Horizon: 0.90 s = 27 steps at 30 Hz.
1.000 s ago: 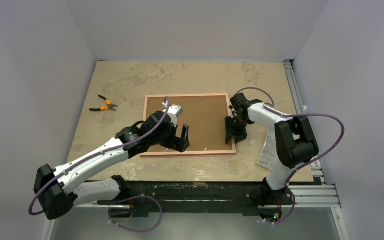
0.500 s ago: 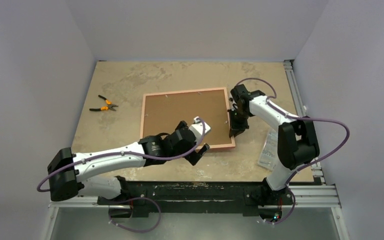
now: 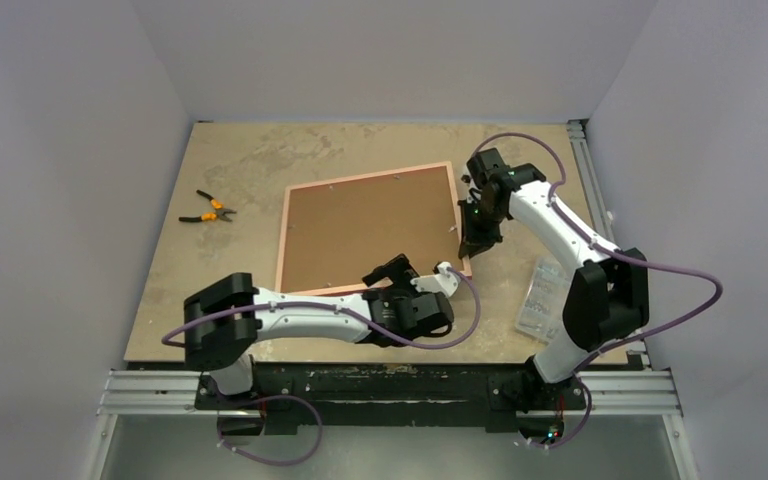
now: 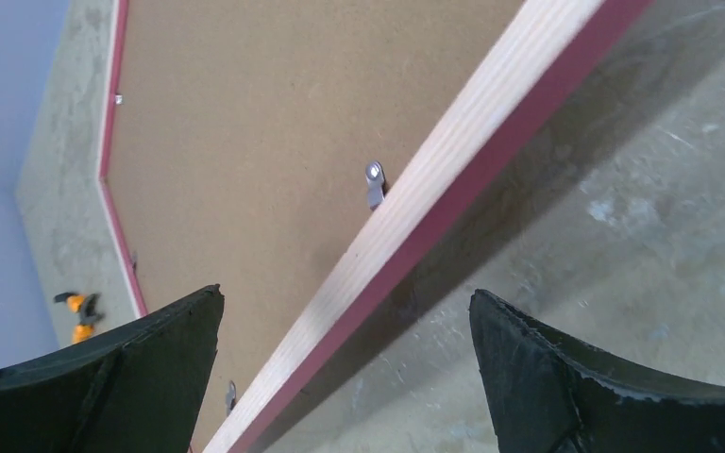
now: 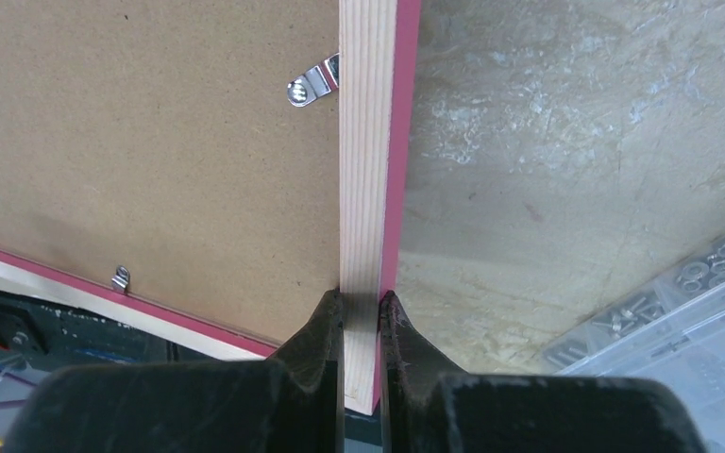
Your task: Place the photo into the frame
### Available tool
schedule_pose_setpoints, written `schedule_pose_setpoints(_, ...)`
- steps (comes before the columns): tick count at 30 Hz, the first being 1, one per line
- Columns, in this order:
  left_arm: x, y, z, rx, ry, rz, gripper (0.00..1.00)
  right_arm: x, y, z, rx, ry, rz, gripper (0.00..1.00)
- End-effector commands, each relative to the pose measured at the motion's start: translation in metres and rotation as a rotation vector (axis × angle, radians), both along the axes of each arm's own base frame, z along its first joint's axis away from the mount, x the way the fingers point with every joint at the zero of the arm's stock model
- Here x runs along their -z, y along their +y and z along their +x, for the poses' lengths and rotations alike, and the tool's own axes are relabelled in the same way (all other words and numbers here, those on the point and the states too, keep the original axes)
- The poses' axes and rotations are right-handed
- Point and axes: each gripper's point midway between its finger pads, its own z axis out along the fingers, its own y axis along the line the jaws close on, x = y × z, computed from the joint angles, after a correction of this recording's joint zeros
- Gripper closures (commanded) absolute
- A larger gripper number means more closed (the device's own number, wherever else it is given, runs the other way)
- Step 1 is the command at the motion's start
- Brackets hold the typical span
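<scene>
The frame (image 3: 282,240) lies back side up, its tan wood rail and pink border around a brown backing board (image 3: 370,232). My right gripper (image 3: 477,240) is shut on the frame's right rail (image 5: 366,142) near its near corner, one finger on each side of the wood (image 5: 361,297). That side is raised off the table and casts a shadow. My left gripper (image 3: 396,282) is open at the near rail, a bit right of its middle. In the left wrist view the rail (image 4: 453,142) runs between its spread fingertips (image 4: 345,291) without touching them. The photo is out of view.
Orange-handled pliers (image 3: 207,209) lie on the table left of the frame. A clear plastic box of small metal parts (image 3: 540,295) sits at the right, close to my right arm. Small metal clips (image 5: 311,85) line the backing board's edge.
My right gripper has shut on the frame's right rail and raised that side. My left arm has swung off the backing board to the near rail, a bit right of its middle, and stayed open.
</scene>
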Motion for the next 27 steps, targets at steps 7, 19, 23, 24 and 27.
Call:
schedule_pose_setpoints(7,-0.019,0.017,0.036,-0.173,-0.179,0.097,0.36,-0.037,0.022,-0.017,-0.045,-0.024,0.163,1.0)
schedule_pose_setpoints(19,-0.058,0.035,0.049,-0.229,-0.247,0.127,1.0,-0.06,0.033,-0.011,-0.057,-0.098,0.249,0.72)
schedule_pose_setpoints(23,-0.081,0.045,0.048,-0.233,-0.28,0.13,1.0,-0.096,0.034,0.006,-0.041,-0.25,0.275,0.39)
schedule_pose_setpoints(24,-0.087,0.046,0.047,-0.23,-0.286,0.128,1.0,-0.108,0.034,0.01,-0.036,-0.301,0.282,0.31)
schedule_pose_setpoints(27,-0.11,0.052,0.044,-0.23,-0.315,0.114,1.0,-0.148,0.029,0.025,-0.011,-0.476,0.305,0.15)
